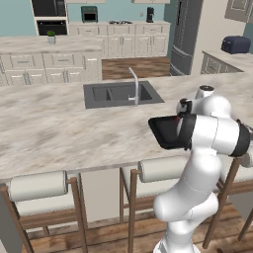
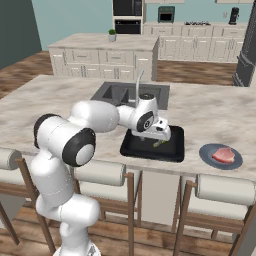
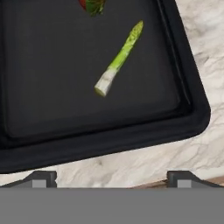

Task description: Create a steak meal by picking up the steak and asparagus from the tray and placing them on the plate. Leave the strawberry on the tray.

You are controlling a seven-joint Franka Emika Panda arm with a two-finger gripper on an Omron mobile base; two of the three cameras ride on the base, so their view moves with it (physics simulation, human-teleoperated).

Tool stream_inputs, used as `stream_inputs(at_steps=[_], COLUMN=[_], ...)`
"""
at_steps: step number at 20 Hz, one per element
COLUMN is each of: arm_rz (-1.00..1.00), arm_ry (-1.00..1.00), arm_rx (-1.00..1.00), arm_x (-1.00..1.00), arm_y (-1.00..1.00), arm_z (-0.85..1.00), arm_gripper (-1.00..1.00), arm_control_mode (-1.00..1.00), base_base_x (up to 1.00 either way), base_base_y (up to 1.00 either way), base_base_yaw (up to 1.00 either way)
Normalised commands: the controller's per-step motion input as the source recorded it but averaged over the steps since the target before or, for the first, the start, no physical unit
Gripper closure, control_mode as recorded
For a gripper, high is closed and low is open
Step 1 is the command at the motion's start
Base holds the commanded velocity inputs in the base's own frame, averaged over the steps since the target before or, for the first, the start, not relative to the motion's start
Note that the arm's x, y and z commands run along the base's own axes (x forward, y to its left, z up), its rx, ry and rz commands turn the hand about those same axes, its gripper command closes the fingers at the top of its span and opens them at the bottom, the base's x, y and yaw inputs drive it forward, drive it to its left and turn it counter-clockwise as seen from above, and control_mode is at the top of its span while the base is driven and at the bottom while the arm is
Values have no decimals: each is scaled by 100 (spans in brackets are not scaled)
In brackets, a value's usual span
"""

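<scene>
The black tray lies near the front edge of the island counter. On it rests the thin green asparagus, its pale cut end toward me; it also shows as a small green sliver under the hand. The strawberry peeks in at the tray's far side. My gripper hovers above the tray's near rim, open, with nothing between its fingertips. Right of the tray sits the round grey-blue plate, and the pinkish steak lies on it. My forearm covers part of the tray.
A dark sink with a curved faucet is set into the counter behind the tray. Padded stools line the counter's front below it. Bare marble counter stretches beside the tray.
</scene>
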Motion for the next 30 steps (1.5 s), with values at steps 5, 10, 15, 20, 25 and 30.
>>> stream_inputs(at_steps=[5,10,15,20,25,30], arm_rz=[0,1,2,2,3,4], arm_ry=[0,0,0,0,0,0], arm_rx=[1,4,7,6,6,6], arm_x=[36,34,33,35,40,43], arm_y=[0,-5,-15,-12,-11,-11], arm_z=[-45,-26,-20,-23,-24,-26], arm_gripper=[-100,-100,-100,-100,-100,-100], arm_control_mode=[-100,-100,-100,-100,-100,-100], base_base_x=[0,0,0,0,0,0], base_base_y=[0,0,0,0,0,0], base_base_yaw=[0,0,0,0,0,0])
